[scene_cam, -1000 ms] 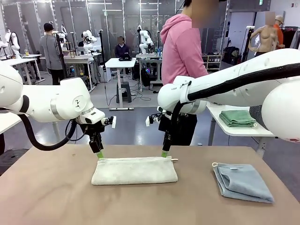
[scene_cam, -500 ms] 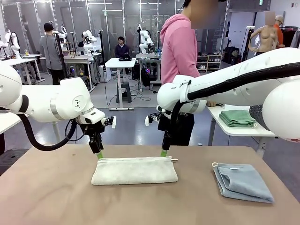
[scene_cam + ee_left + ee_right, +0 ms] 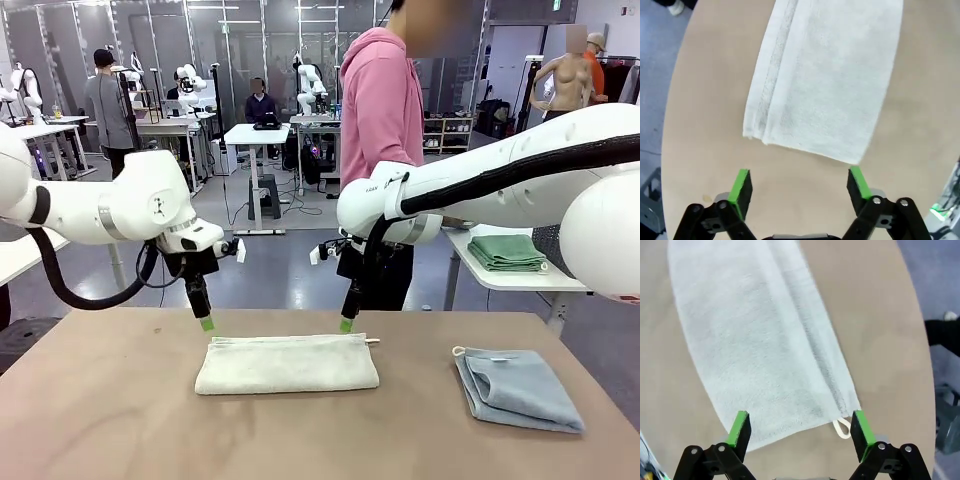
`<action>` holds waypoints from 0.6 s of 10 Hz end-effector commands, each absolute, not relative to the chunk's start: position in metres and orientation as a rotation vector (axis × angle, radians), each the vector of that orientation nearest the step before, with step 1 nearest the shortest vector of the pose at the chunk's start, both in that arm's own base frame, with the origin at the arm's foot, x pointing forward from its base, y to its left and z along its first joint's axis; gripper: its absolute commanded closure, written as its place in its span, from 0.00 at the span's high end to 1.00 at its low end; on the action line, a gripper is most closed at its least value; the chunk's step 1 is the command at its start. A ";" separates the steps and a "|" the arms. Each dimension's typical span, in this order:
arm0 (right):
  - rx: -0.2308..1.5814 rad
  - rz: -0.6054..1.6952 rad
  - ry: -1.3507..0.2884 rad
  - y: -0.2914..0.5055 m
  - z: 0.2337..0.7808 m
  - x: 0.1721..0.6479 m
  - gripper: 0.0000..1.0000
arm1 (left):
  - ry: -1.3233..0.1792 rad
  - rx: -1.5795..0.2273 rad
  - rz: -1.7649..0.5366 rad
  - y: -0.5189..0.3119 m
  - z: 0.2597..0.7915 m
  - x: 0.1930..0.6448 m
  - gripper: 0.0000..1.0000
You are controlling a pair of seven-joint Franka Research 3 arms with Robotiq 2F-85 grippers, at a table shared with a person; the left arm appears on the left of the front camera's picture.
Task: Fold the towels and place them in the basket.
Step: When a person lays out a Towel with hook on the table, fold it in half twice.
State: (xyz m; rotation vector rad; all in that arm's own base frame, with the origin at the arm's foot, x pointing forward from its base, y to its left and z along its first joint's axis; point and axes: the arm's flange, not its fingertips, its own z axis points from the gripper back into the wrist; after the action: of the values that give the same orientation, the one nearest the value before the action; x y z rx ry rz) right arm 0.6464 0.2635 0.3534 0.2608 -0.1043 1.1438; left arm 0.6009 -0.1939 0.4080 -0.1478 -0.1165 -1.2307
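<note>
A cream-white towel (image 3: pixel 287 363) lies folded lengthwise in the middle of the table, also seen in the left wrist view (image 3: pixel 827 80) and the right wrist view (image 3: pixel 760 345). My left gripper (image 3: pixel 206 322) hangs open just above its far left corner (image 3: pixel 799 186), holding nothing. Above the far right corner, my right gripper (image 3: pixel 346 324) is open too (image 3: pixel 801 427), with the towel's small loop between its fingers' reach. A light blue towel (image 3: pixel 519 388) lies folded at the table's right. The basket is partly in view at the right, beside the green cloth.
A person in a pink hoodie (image 3: pixel 380 110) stands behind the table's far edge. A side table at the right carries a folded green cloth (image 3: pixel 507 252). The near half of the wooden table (image 3: pixel 120 420) is bare.
Both grippers have let go of the cream towel's far edge and lifted slightly; the left one opened last and drew back to the left. The towel stays folded.
</note>
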 end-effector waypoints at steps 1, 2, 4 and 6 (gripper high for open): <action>0.155 0.879 -0.158 0.266 0.357 0.606 1.00 | -0.091 -0.107 -1.117 -0.196 0.448 0.558 1.00; 0.176 0.757 -0.187 0.266 0.356 0.596 1.00 | -0.083 -0.179 -1.016 -0.191 0.465 0.541 1.00; 0.122 0.613 -0.182 0.266 0.351 0.579 1.00 | -0.109 -0.142 -0.894 -0.182 0.504 0.504 1.00; 0.094 0.520 -0.182 0.265 0.346 0.561 1.00 | -0.134 -0.092 -0.789 -0.168 0.535 0.453 1.00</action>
State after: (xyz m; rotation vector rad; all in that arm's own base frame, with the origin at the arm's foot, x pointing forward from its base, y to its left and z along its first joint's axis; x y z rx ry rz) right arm 0.5737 0.2643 0.3466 0.1373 -0.1776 0.5720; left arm 0.4828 -0.1744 0.5334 -0.1219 -0.1333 -0.8413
